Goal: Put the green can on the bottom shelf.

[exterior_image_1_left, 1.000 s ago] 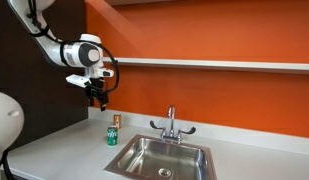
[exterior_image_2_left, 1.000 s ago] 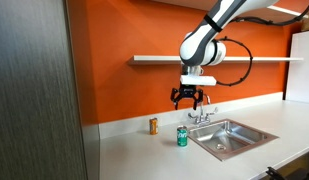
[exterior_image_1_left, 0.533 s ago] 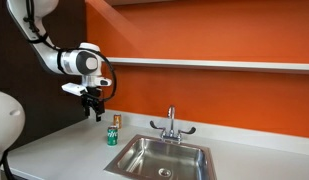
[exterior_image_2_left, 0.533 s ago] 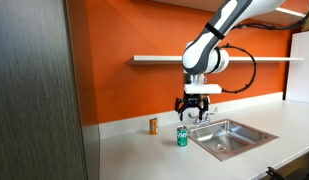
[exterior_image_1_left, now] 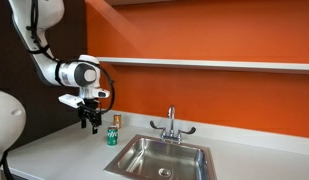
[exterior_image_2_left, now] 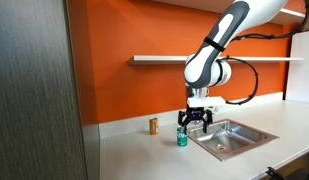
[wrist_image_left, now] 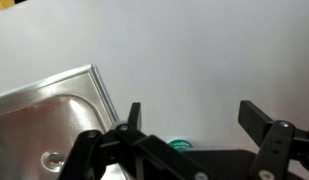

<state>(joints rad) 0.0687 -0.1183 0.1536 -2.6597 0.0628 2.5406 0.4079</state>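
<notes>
Hanging low over the grey countertop [exterior_image_1_left: 54, 150], the gripper [exterior_image_2_left: 193, 123] points its fingers downward with the jaws spread apart and nothing between them. The wrist view shows the two dark fingers [wrist_image_left: 256, 118] wide of each other against the pale counter. The green can [exterior_image_2_left: 181, 137] stands upright on the countertop just below and beside the gripper, untouched, next to a corner of the steel sink [exterior_image_2_left: 230, 136]. In the wrist view only a sliver of its green shows at the bottom edge, partly hidden by the gripper's body. A small brown can [exterior_image_2_left: 152, 126] stands upright nearer the orange wall [exterior_image_1_left: 194, 30], apart from the green one. The bottom shelf [exterior_image_2_left: 159, 59] runs along that wall, well above both cans.
</notes>
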